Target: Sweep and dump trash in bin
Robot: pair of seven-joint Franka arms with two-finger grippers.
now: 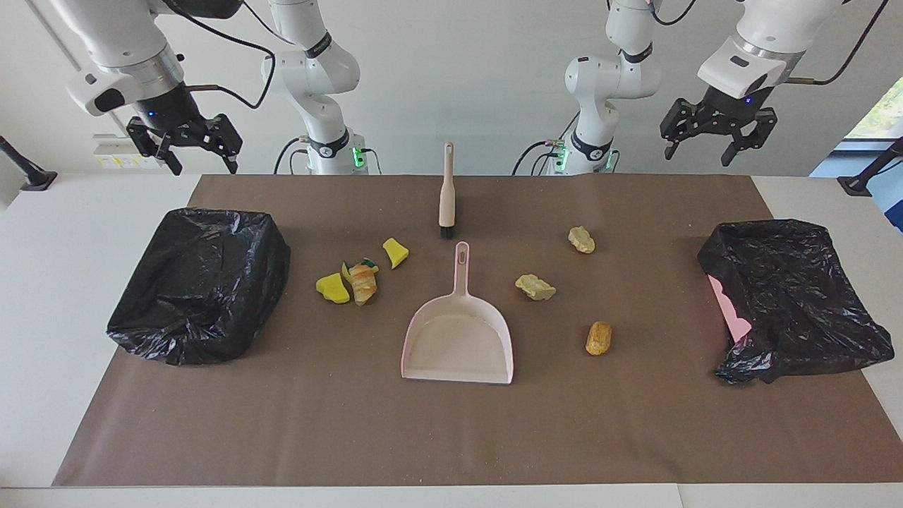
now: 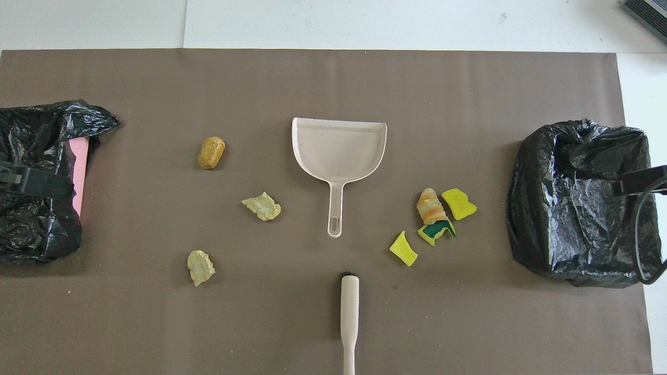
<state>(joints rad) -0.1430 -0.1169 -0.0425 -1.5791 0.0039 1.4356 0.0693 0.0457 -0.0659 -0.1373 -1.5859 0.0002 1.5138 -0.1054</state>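
The trash lies on the brown mat. Two yellow sponge bits [image 1: 333, 288] [image 1: 395, 252], a green-backed bit [image 2: 437, 229] and a striped roll [image 1: 364, 282] lie toward the right arm's end. Two pale tan lumps [image 1: 535, 286] [image 1: 581, 239] and an orange lump [image 1: 598, 338] lie toward the left arm's end. My left gripper [image 1: 697, 159] hangs open and empty, high over the mat's edge by the left arm's bin [image 1: 790, 296]. My right gripper [image 1: 203, 166] hangs open and empty, high over the right arm's bin [image 1: 201, 282].
The pale pink dustpan [image 1: 458, 339] lies mid-mat, its handle pointing at the robots. The beige hand brush [image 1: 446, 194] lies nearer to the robots, bristles toward the dustpan. Both bins are lined with black bags; a pink wall [image 1: 730, 310] shows on the left arm's bin.
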